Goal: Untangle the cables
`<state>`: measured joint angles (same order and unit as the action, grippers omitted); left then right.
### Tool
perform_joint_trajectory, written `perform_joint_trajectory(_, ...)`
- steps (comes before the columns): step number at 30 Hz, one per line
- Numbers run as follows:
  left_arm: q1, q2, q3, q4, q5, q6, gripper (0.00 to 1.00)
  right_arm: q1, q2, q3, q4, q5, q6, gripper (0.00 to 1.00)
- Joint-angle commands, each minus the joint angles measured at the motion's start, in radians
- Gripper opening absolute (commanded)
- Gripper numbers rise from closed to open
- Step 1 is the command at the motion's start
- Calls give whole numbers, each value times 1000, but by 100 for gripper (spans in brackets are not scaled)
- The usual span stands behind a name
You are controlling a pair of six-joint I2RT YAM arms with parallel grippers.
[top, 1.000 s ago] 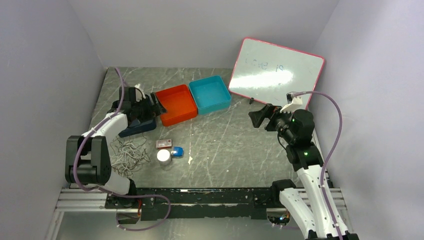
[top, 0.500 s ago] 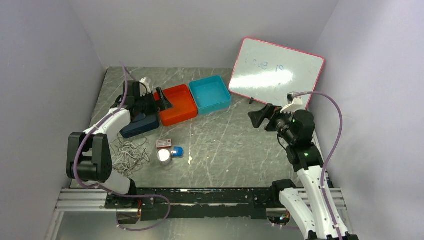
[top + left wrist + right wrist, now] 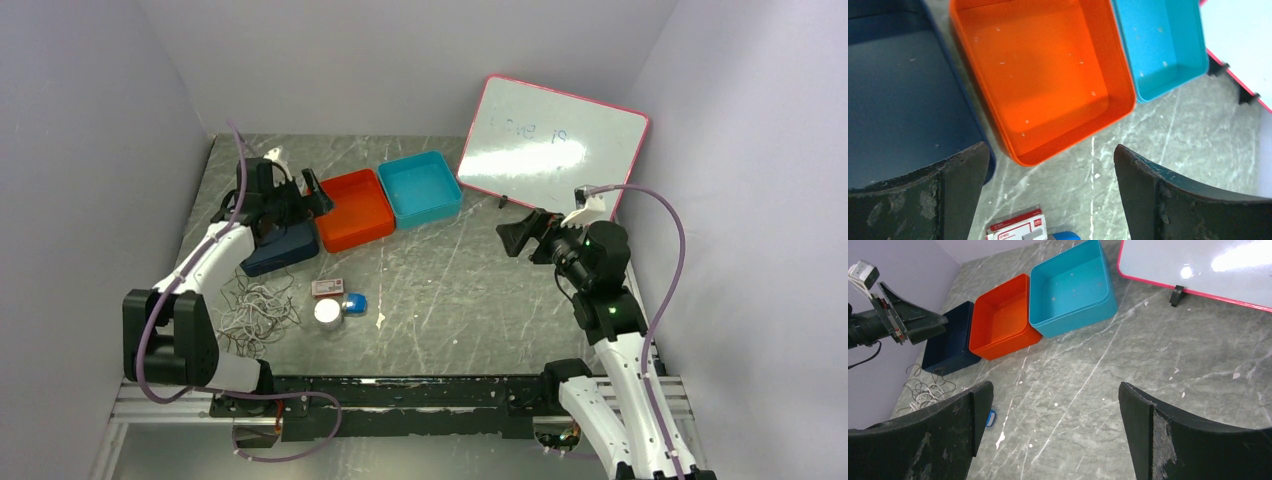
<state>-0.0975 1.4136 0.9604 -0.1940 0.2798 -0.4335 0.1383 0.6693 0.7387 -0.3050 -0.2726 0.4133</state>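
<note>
Cables (image 3: 258, 308) lie in one messy heap near the left arm's base, just beside the dark blue tray (image 3: 285, 250). No cable is pulled free yet. The left gripper (image 3: 315, 195) hangs above that tray's edge, wide open and empty. The right gripper (image 3: 512, 238) is far away, wide open and empty too.

faint blue handwriting on whiteboard (image 3: 560, 150), possibly "love is", print on small box (image 3: 1017, 231) unreadable

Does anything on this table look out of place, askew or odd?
Only the cables: a tangled heap at the near left of the table, untouched. The left gripper hangs open by the orange tray, away from them. Nothing looks spilled or damaged.
</note>
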Motion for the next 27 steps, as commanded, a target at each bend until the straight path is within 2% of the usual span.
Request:
perform_joint_trajectory(1,14,22,27,-56,-137,5,99,-12,-1,-19,-2,6,11,100)
perform_joint_trajectory(12,31,178,98,-3,-12,10,100,-12,2,-31,-12,1,-1,100)
perform_joint_trajectory(22,33,262,124,8,27,7,100,-11,11,-37,-3,-2,-2,100)
perform_joint_trajectory(27,33,255,106,15,11,4,100,-11,9,-43,-1,-4,-1,100)
